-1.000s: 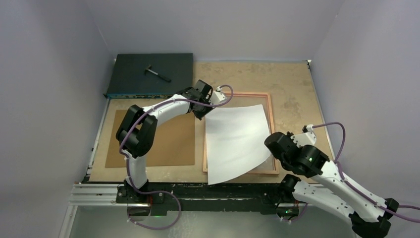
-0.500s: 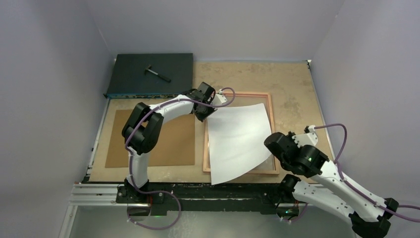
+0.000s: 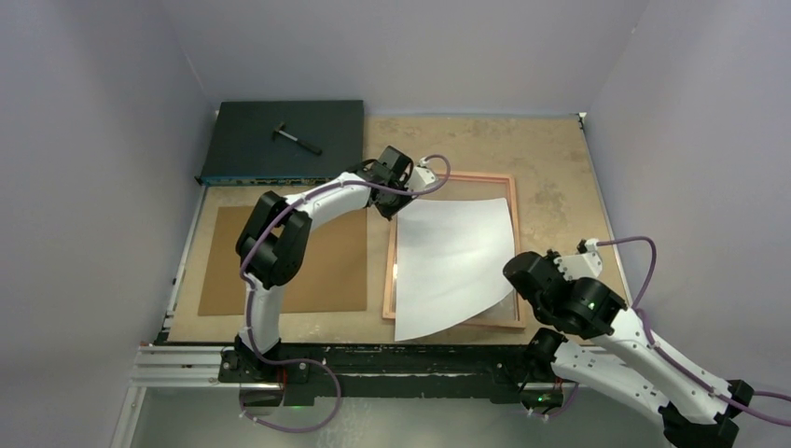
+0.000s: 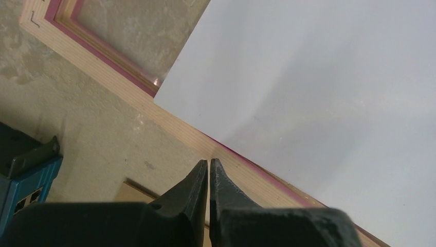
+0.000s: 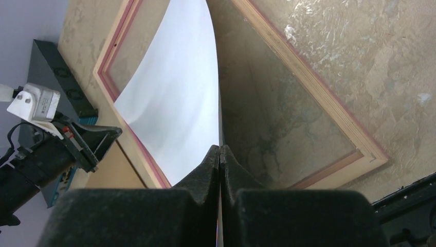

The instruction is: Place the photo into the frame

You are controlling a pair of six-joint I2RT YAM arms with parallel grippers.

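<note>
A: Starting from above: seeing the photo (image 3: 457, 266) lying white side up across the frame (image 3: 457, 175), skewed against the frame's rails, lifting at the frame's right side, one corner overhanging the frame's near rail.

B: Agreeing. Not yet sitting inside the frame, judging by that overhang. Also noticing a brown board (image 3: 280, 266) lying flat, left of the frame, apart from it.

A: Moving to the left wrist: finding the left gripper (image 4: 208, 163) with jaws pressed together, tips hovering over the frame's left rail, just beside the photo's edge. Seeing nothing between the jaws.

B: Reading that as nudging rather than holding. Worrying about shoving too hard: buckling the thin sheet, or dragging the frame sideways.

A: Ending at the right wrist: watching the right gripper (image 5: 220, 149) pinching the photo's edge near the frame's right rail, with the sheet curving away toward the frame's left rail.

B: Fearing a crease there, given a tight pinch on a glossy sheet bending that much. Fearing also a bad drop: letting go now, with the skew uncorrected, probably leaving the photo resting on top of the frame's rails instead of down in the recess.

A: And possibly sliding off over the frame's near rail.

B: Suggesting squaring to the frame's far rail first, then lowering flat.
</note>
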